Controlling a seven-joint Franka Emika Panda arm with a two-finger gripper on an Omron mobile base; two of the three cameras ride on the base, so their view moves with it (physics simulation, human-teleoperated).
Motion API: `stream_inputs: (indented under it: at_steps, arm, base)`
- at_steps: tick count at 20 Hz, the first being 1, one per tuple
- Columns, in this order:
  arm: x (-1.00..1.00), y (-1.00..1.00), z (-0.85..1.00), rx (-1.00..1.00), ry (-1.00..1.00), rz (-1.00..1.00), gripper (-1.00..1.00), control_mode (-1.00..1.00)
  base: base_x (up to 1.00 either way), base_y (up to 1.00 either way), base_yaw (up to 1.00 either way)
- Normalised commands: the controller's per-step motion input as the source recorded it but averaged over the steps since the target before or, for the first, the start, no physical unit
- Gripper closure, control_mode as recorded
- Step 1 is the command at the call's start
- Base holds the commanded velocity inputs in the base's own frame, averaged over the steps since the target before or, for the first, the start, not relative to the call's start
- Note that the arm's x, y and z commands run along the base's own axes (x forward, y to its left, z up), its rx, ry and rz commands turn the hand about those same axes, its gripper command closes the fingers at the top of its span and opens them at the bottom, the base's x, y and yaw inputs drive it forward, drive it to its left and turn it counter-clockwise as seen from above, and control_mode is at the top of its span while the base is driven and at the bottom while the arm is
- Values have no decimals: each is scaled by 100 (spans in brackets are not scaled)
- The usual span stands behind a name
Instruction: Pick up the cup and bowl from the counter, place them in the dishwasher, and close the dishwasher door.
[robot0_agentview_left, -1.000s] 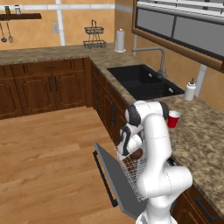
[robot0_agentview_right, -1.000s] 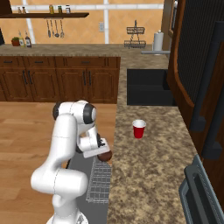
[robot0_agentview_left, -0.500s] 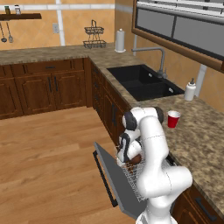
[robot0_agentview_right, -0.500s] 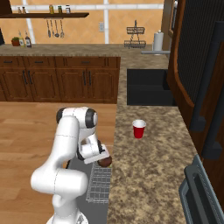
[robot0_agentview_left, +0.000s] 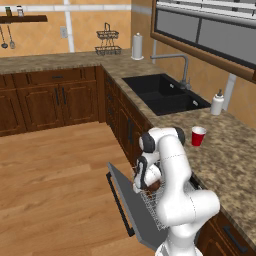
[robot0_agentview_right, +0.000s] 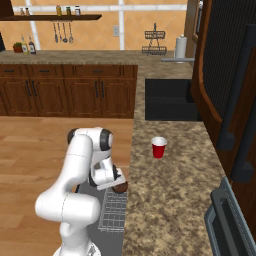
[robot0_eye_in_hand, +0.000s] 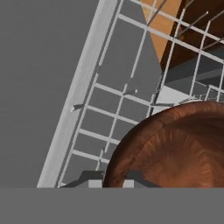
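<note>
A simulated kitchen. A white robot arm reaches down over the pulled-out dishwasher rack (robot0_agentview_right: 113, 214), a white wire grid above the dropped grey dishwasher door (robot0_agentview_left: 131, 206). The hand (robot0_eye_in_hand: 111, 178) is pinched shut on the rim of the bowl (robot0_eye_in_hand: 175, 146), a shallow, dark reddish-brown dish. In the hand view, the bowl sits directly ahead of the fingertips, its rounded wall bulging out over the white wires of the rack just beyond. In the right base view, the bowl (robot0_agentview_right: 120, 187) hangs at the hand, just above the far end of the rack and close beside the edge of the surface (robot0_agentview_right: 175, 200), a speckled brown granite top.

The bowl looks rigid and light, probably smooth and somewhat slippery. A thin rim pinch like this one is likely the only workable hold on something so shallow, and it could let the bowl swing or slip, so setting it down gently among the wires seems wise.

The cup (robot0_agentview_right: 158, 147), red with a white rim, stands upright on the surface, well beyond the hand and away from the rack. It appears very light and thin-walled, easy to crush or tip; a soft squeeze across its sides, near the upper half, would probably suit it best.
</note>
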Motion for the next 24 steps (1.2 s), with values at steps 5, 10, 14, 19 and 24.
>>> stream_inputs:
  at_steps: [5,10,14,19,24]
  arm:
    - [19,0,-52,0,0,2,100,-100]
    - [7,13,-71,0,0,3,-100,-100]
    - [-24,42,-22,0,0,1,-100,-100]
    - [-58,69,-10,0,-1,1,-100,-100]
    - [-44,5,39,0,-7,0,-100,-100]
  base:
    - [0,0,0]
    - [0,0,0]
    - [0,0,0]
    - [0,0,0]
    - [0,0,0]
